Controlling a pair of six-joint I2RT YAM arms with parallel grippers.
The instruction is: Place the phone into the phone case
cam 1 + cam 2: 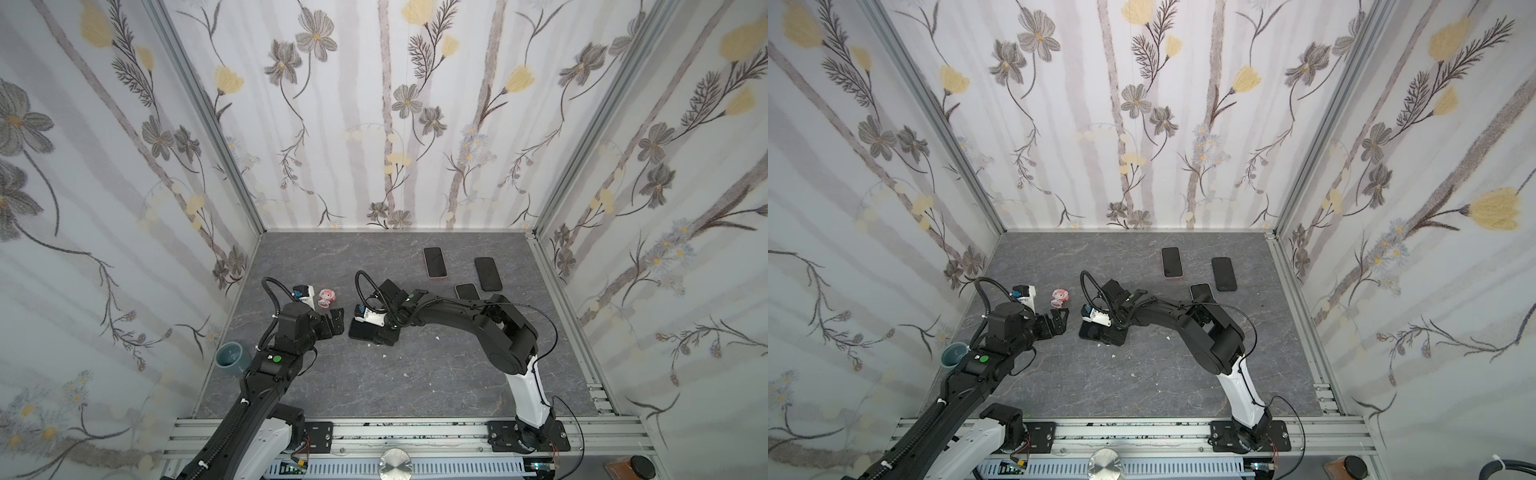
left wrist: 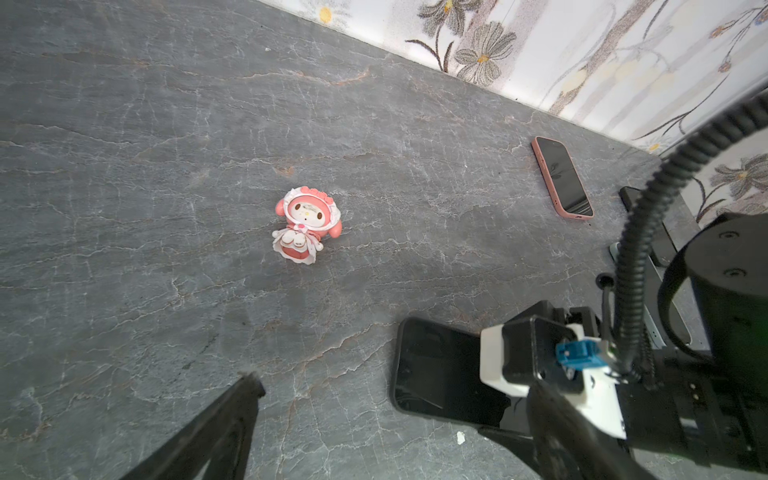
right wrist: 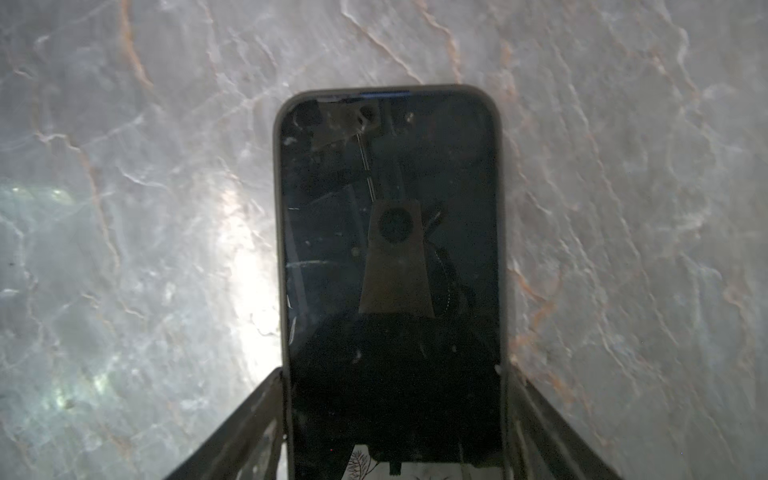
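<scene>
Your right pincer (image 3: 394, 372) sits low over the black flat phone (image 3: 390, 249). The phone lies screen up inside the dark soft case (image 3: 281, 208) on the grey stone-look table (image 1: 415, 374). One finger stands right at each long side, but you cannot tell if they squeeze. A thin blue strip shows at the far end, so that end may not be pushed in. Next, hold the case steady and press that end down. Your left pincer (image 1: 337, 322) is wide and holds nothing.

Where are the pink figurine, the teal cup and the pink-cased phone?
pink figurine (image 2: 306, 212): left wrist view, on its face.
teal cup (image 1: 224, 362): in a top view, outer wall.
pink-cased phone (image 1: 434, 262): in a top view, mid-screen.
</scene>
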